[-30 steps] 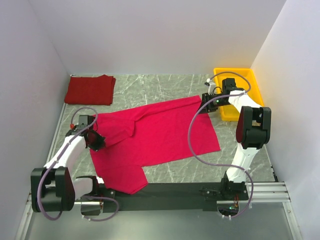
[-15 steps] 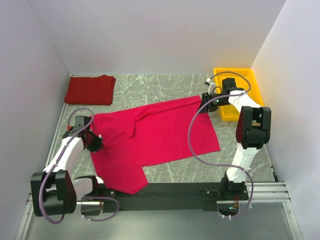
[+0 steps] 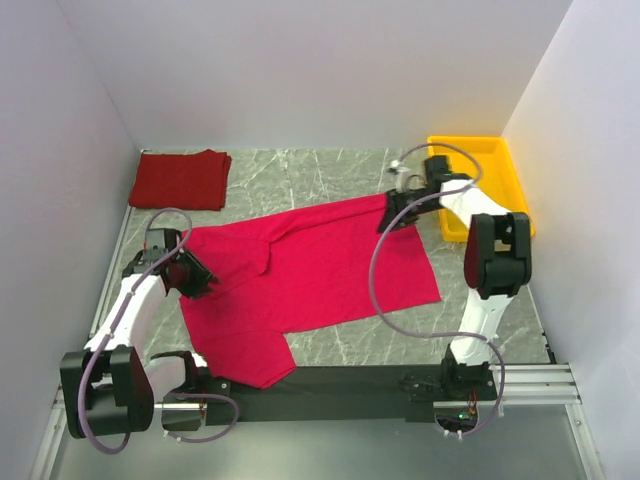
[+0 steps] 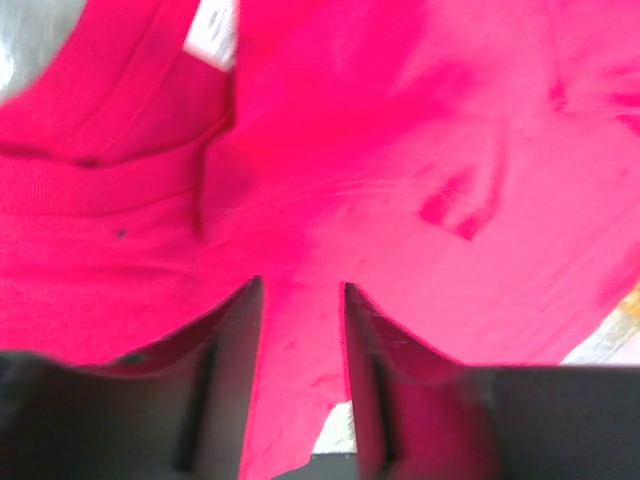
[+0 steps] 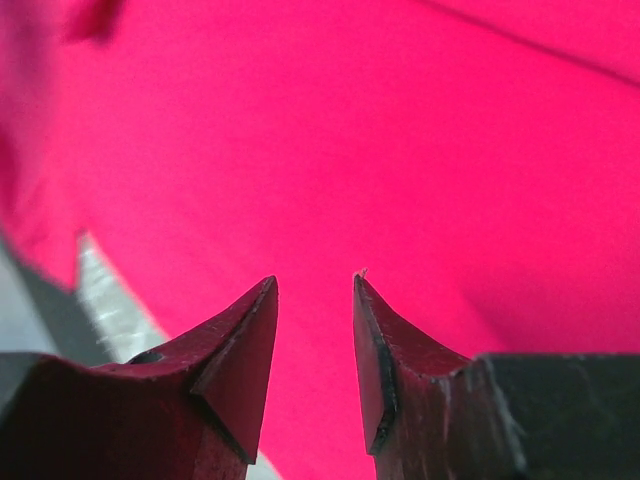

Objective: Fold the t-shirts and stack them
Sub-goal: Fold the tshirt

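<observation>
The crimson t-shirt [image 3: 320,270] lies spread across the middle of the table, one sleeve reaching the near edge. Its white neck label [image 4: 212,30] shows in the left wrist view. The darker red t-shirt [image 3: 180,179] lies folded at the back left. My left gripper [image 3: 198,284] sits low over the crimson shirt's left edge; its jaws [image 4: 300,285] stand apart, with cloth showing in the gap between them. Over the shirt's far right corner my right gripper [image 3: 386,221] is open, and nothing lies between its fingertips [image 5: 315,278].
A yellow plastic tray [image 3: 495,160] stands at the back right, just behind the right arm. White walls close in the table on three sides. Marbled grey tabletop [image 3: 350,345] shows near the shirt's front hem.
The left gripper has opened but barely shifted on the shirt's left edge. The right gripper has swung left, away from the tray, over the shirt's far right corner.
</observation>
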Tool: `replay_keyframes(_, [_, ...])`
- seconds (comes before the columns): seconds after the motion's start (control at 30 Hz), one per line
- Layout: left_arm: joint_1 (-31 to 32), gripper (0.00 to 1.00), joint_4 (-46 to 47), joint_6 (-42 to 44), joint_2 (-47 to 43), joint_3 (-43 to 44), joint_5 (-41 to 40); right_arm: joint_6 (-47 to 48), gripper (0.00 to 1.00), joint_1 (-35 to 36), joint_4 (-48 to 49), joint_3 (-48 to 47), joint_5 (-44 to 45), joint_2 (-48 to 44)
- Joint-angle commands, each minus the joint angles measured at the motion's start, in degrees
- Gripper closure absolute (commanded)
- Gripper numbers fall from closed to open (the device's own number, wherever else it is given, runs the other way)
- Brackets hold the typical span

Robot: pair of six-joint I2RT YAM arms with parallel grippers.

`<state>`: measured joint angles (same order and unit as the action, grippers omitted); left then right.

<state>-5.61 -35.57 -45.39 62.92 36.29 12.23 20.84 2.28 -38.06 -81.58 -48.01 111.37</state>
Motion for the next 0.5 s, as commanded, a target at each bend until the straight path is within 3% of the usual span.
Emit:
replay_keyframes(0.0, [-0.28,0.55,2.97,3.46,-2.79,4.66,0.44,-0.79,0.56,10.61,-4.55,-4.71,-4.28,-0.98])
replay_keyframes(0.03, [-0.28,0.46,2.53,3.38,-3.23,5.19,-0.44,-2.19,0.56,12.81,-4.65,-5.25,-4.63,-0.29])
replay_keyframes(0.13, [-0.28,0.37,2.26,2.32,-6.65,6.33,-4.31,-13.25,0.54,22.74,0.86,-6.13,-3.42,0.42])
replay_keyframes(0.27, [-0.28,0.35,2.87,-0.14,-10.61,4.76,-5.64,-36.85,0.47,31.63,14.03,-7.27,3.52,2.7])
replay_keyframes(0.47, [-0.28,0.35,3.58,-4.27,-15.98,0.89,-5.29,-51.93,0.46,35.86,18.64,-14.11,10.12,10.17])
